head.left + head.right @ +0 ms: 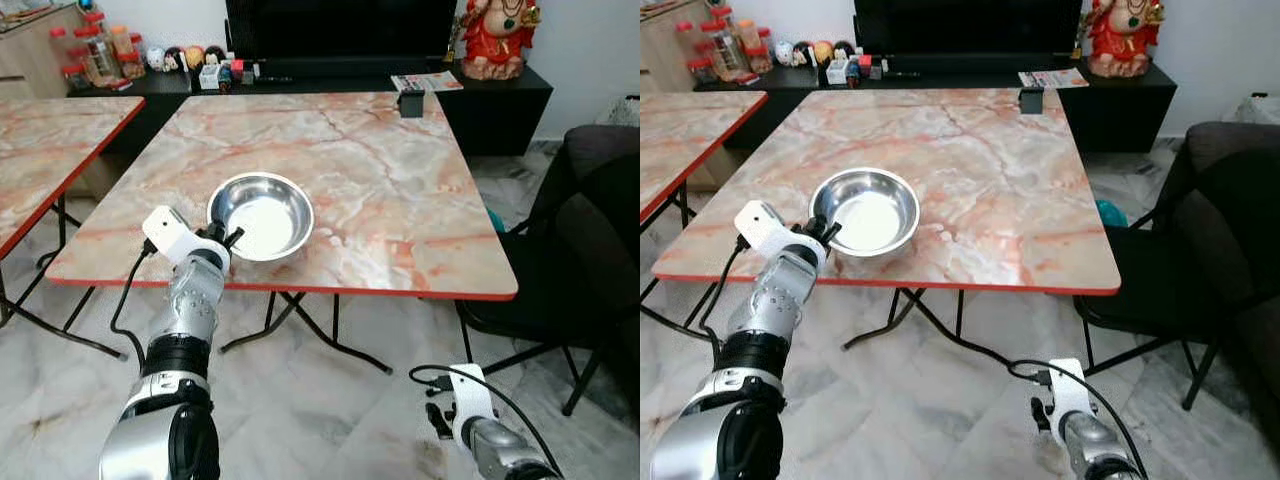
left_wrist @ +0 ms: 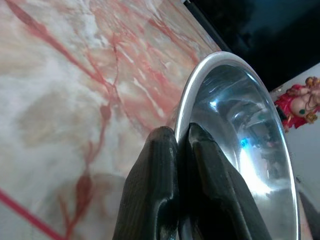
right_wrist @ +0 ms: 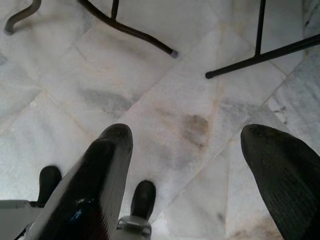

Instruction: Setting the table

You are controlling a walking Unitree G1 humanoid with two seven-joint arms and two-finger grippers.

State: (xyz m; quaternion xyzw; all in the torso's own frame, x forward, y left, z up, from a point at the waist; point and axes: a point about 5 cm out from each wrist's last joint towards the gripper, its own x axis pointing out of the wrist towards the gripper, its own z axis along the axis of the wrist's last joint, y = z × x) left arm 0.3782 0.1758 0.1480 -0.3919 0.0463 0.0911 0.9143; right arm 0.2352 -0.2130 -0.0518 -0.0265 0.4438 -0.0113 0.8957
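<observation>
Right gripper (image 3: 192, 145), nearest the camera: hangs low over the pale marble floor (image 3: 165, 95), fingers (image 3: 107, 165) spread wide apart and holding nothing. Dark metal legs of furniture cross the floor beyond them.

Left gripper (image 1: 226, 238): reaches up to the near edge of the surface (image 1: 400, 190), toward its near left corner. Its two black fingers (image 2: 165, 170) are clenched on the rim of the bowl (image 1: 262, 214), one finger outside the wall and one inside, as the left wrist view shows.

Bowl: shiny steel, round, upright, with nothing visible inside. It is held up above the surface just inside the near edge, left of the middle of that edge. The gripped part of the rim is the part nearest the robot.

Surface: square, pink-and-cream marble pattern with a red edge band, carried on dark folding legs. A small dark box (image 1: 411, 103) stands close to the far edge, toward the far right corner.

A second surface (image 1: 50, 150) of the same pattern stands to the left, apart from the first. A dark chair (image 1: 590, 250) stands beside the right edge.

Farthest: a low black cabinet (image 1: 500, 100) along the wall, bearing jars (image 1: 95, 50) at its left end, small objects, a magazine (image 1: 427, 81) and a red-and-gold figurine (image 1: 497, 35) at its right end.
</observation>
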